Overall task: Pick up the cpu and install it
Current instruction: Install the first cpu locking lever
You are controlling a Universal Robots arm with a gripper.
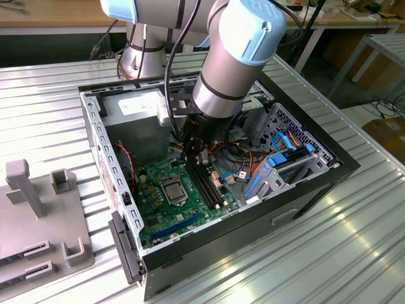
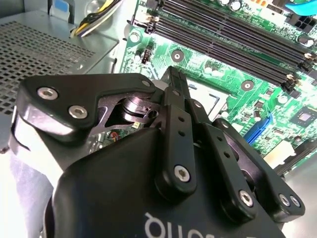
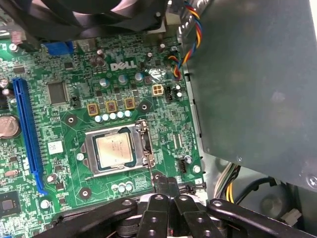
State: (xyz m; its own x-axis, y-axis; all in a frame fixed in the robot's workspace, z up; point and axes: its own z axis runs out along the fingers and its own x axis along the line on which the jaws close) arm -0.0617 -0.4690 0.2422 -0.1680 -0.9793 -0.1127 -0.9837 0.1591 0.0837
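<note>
The cpu (image 3: 115,150) lies flat in its socket on the green motherboard (image 3: 64,64), its silvery top showing inside the hollow metal frame (image 3: 89,153). In the exterior view the cpu (image 1: 174,189) sits mid-board inside the open computer case (image 1: 316,183). My gripper (image 3: 166,183) is shut with nothing between its fingers, and its tips hang just off the socket's lever side, apart from the chip. In the second wrist view the gripper (image 2: 174,77) points down at the board beside the socket. In the exterior view the gripper (image 1: 192,161) hovers a little above the board, close to the memory slots.
A large grey metal box (image 3: 257,74) stands close beside the socket, with coloured wires (image 3: 190,29) along its edge. Black memory slots (image 2: 233,39), a blue card slot (image 3: 27,134) and a black fan (image 3: 99,12) surround the socket. A grey fixture (image 1: 38,215) sits at the exterior view's left.
</note>
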